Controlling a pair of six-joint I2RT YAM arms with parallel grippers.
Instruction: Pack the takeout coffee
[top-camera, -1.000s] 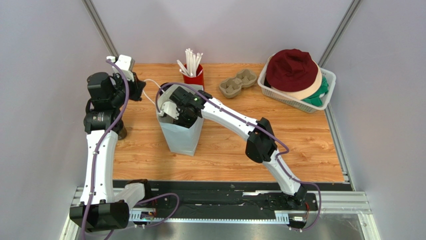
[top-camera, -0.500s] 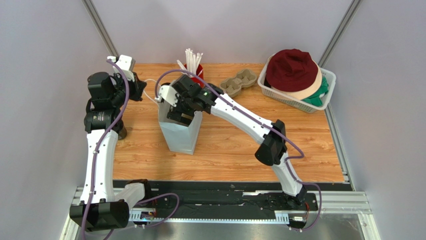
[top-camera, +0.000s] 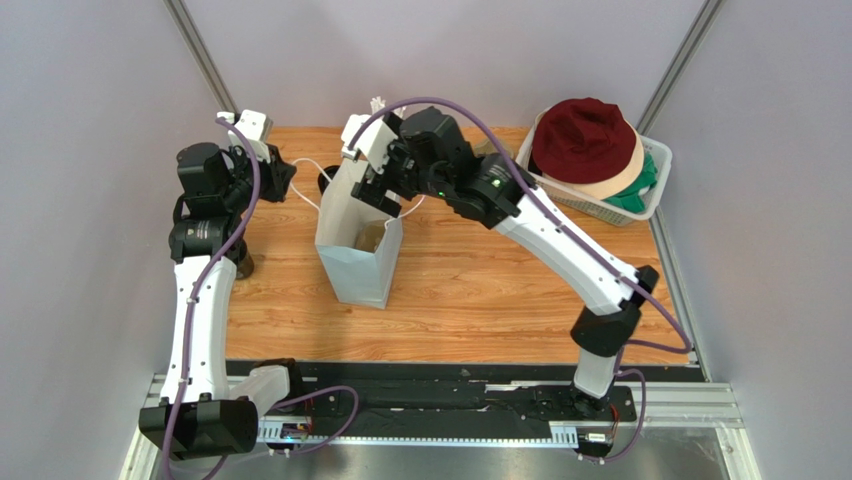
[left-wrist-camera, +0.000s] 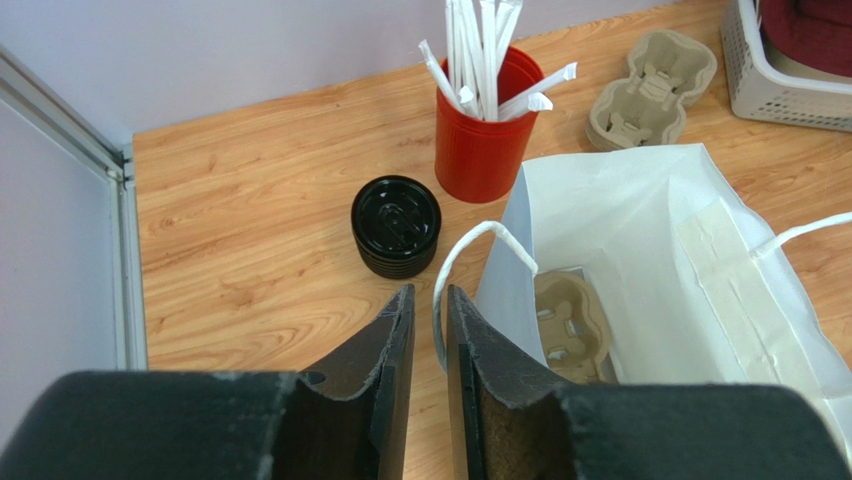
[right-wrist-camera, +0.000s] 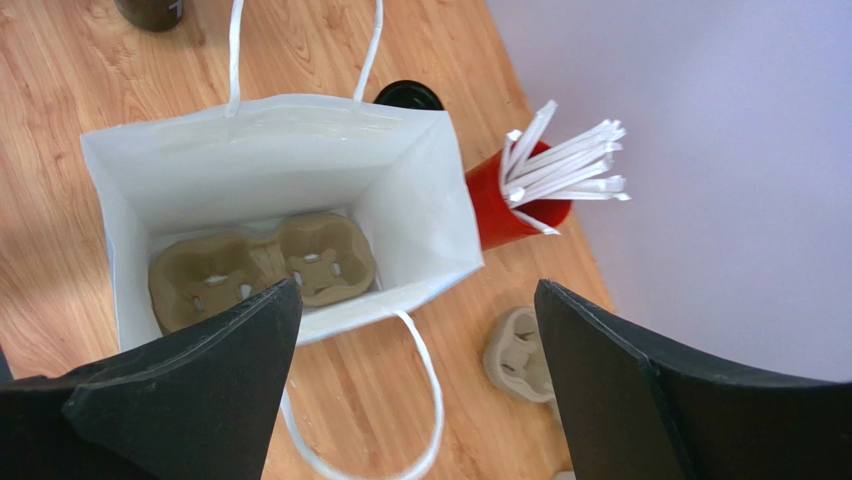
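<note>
A white paper bag stands open mid-table with a brown pulp cup carrier lying on its bottom. My right gripper hovers above the bag's far side, wide open and empty. At the bag's left, my left gripper has its jaws slightly parted. The white bag handle runs loosely through that gap. The takeout coffee shows only as a dark brown cup cut off by the top edge of the right wrist view. In the top view it stands beside the left arm.
A squat stack of black lids sits left of the red cup of white straws, behind the bag. A second pulp carrier lies further right. A white basket holding hats fills the back right corner.
My right gripper has lifted up out of the bag toward the far side, its jaws opening wide. The left jaws have parted a little around the handle.
</note>
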